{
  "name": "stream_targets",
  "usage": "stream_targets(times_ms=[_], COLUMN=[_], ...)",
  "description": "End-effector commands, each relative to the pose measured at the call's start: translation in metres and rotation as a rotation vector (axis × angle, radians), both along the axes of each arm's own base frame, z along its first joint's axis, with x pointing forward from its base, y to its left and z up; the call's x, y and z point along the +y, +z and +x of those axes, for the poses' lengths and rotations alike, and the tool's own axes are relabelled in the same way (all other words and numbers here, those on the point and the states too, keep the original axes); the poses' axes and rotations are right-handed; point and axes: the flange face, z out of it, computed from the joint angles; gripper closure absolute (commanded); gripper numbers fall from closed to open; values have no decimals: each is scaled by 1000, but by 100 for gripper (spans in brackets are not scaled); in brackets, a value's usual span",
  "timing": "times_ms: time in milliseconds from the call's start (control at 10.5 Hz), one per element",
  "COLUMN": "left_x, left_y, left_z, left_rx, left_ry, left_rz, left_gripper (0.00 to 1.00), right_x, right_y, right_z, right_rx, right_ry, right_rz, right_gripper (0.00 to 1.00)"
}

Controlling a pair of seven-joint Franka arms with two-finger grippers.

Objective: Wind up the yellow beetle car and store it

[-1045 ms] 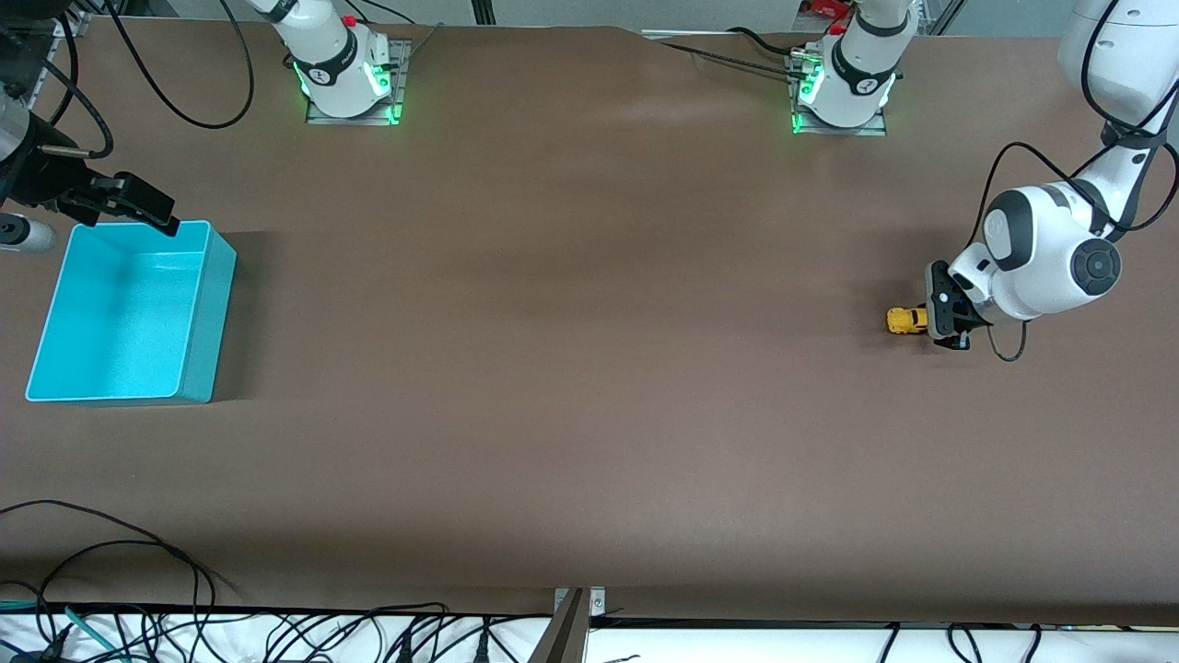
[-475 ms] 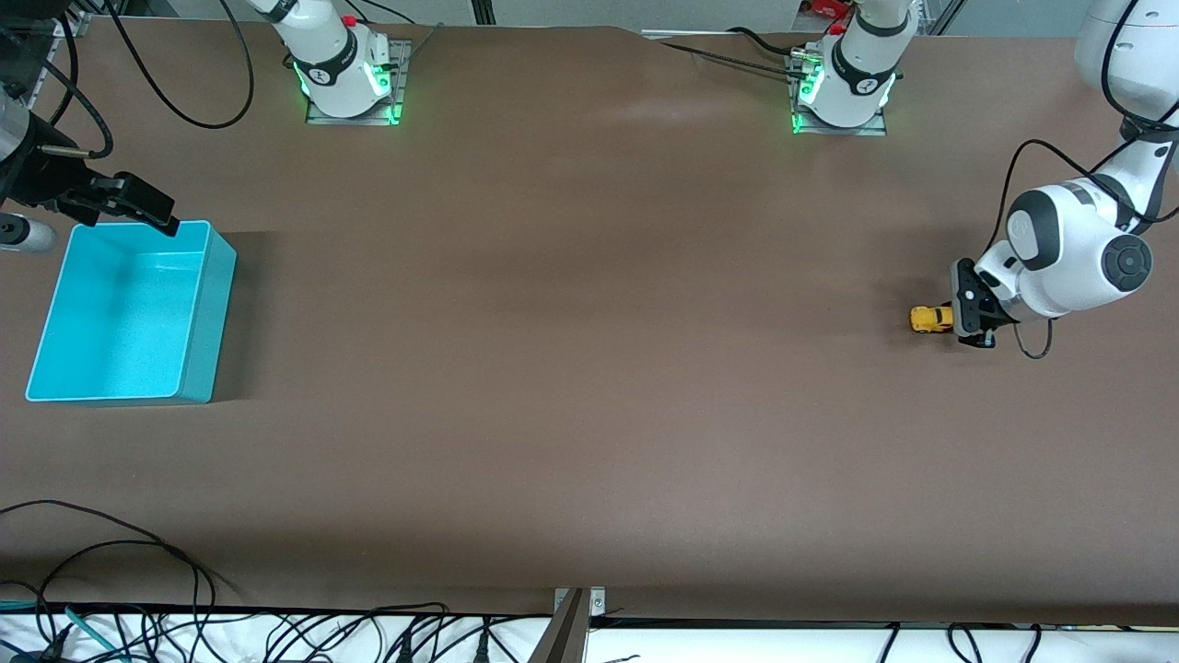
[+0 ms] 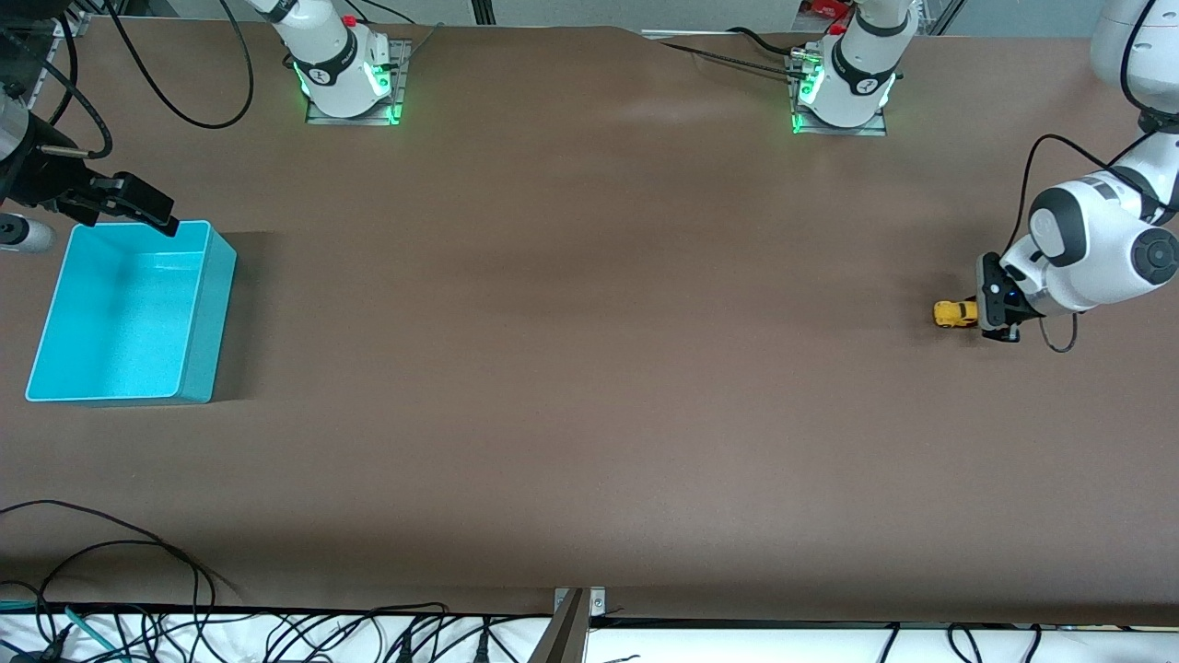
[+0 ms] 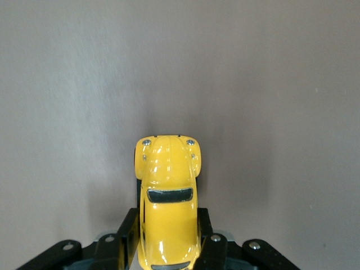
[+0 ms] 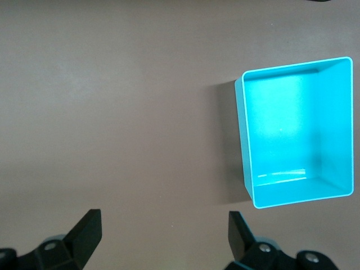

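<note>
The yellow beetle car point(image 3: 955, 314) sits on the brown table at the left arm's end, its wheels on the surface. My left gripper point(image 3: 974, 316) is shut on the car's rear. In the left wrist view the car point(image 4: 167, 197) points away from the gripper point(image 4: 167, 239), with a black finger point(image 4: 130, 236) pressed on each side. My right gripper point(image 3: 138, 204) is open and empty over the turquoise bin's point(image 3: 214, 304) rim at the right arm's end. Its fingers point(image 5: 87, 230) stand wide apart in the right wrist view, with the empty bin point(image 5: 337, 194) off to one side.
The arm bases point(image 3: 343, 74) stand along the table edge farthest from the front camera. Cables point(image 3: 110, 589) lie along the edge nearest that camera. A cable loop point(image 3: 1059, 341) hangs beside the left gripper.
My left gripper has dragged the yellow car steadily toward the left arm's end of the table, keeping it on the surface. The right arm has not moved.
</note>
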Motion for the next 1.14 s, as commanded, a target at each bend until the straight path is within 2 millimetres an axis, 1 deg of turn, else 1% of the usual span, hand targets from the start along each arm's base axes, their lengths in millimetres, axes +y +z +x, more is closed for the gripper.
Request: stream_targets(times_ms=[0, 95, 190, 285, 380, 475, 665, 855, 950, 1045], left_x=[23, 34, 40, 58, 69, 82, 93, 93, 94, 94], left_y=[-33, -31, -37, -39, -42, -45, -49, -48, -47, -44], left_z=[-18, -19, -23, -26, -26, -33, -36, -35, -35, -32], left_rx=[46, 23, 20, 12, 9, 16, 15, 12, 9, 3], left_ry=[-4, -23, -29, -18, -41, -44, -30, -20, -13, -12], left_rz=[-20, -9, -9, 2, 5, 6, 8, 6, 8, 10], left_gripper=[100, 100, 100, 100, 100, 100, 100, 100, 98, 70], right_x=[-2, -2, -2, -2, -2, -2, -2, -2, -2, -2], right_y=[4, 4, 4, 4, 4, 4, 4, 4, 4, 4], right_z=[2, 2, 2, 2, 2, 2, 2, 2, 2, 2], right_rx=[-7, -5, -5, -5, -4, -4, -4, -5, -5, -7], right_ry=[-7, -7, -7, -7, -7, -7, -7, -7, -7, -7], right_rz=[-3, -3, -3, -3, -3, -3, -3, -3, -3, -3], right_gripper=[0, 0, 0, 0, 0, 0, 0, 0, 0, 0])
